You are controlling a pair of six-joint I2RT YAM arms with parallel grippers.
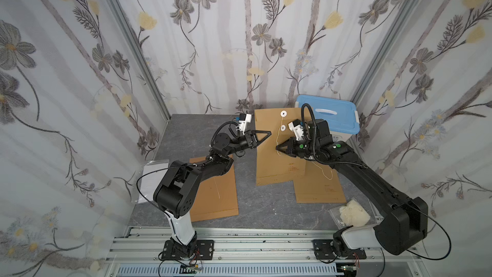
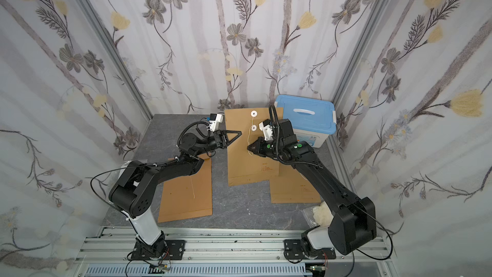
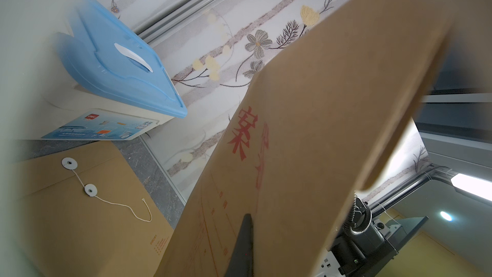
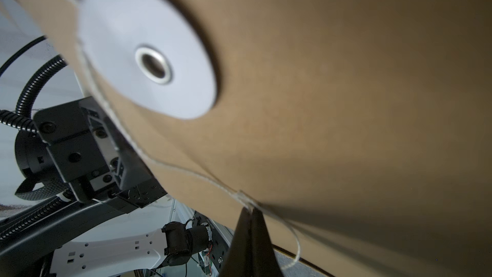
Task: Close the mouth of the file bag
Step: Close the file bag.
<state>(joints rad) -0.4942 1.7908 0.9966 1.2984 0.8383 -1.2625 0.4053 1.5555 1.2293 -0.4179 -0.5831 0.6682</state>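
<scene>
The file bag (image 1: 271,166) (image 2: 247,166), a brown paper envelope, sits in the middle of the gray counter (image 1: 266,209), between the two arms. Its near right corner overlaps a second envelope (image 1: 319,187). The left wrist view shows it lifted and tilted above the counter, with the red-printed face (image 3: 292,155) turned downward. The left claw (image 1: 269,132) (image 2: 240,132) is clamped narrow on the bag's left edge, and one dark finger (image 3: 245,235) lies against the paper. The right claw (image 1: 277,147) (image 2: 248,147) is over the bag's upper face, with its jaws pinched together on the thin string (image 1: 279,137) (image 2: 249,139). In the right wrist view the string (image 4: 127,134) runs along the rim of a white disc (image 4: 149,49) down to the closed tips (image 4: 249,209), and a loose end curls away beyond them. In both top views two white discs sit near the bag's far end, the upper disc (image 1: 283,114) (image 2: 254,113) and the lower disc (image 1: 283,128) (image 2: 253,128). I cannot tell whether the string is wound around either of them. A third envelope (image 1: 215,195) lies flat under the left arm. A box with a blue lid (image 1: 330,115) (image 2: 306,113) stands at the far right of the counter, just beside the bag's far corner.
</scene>
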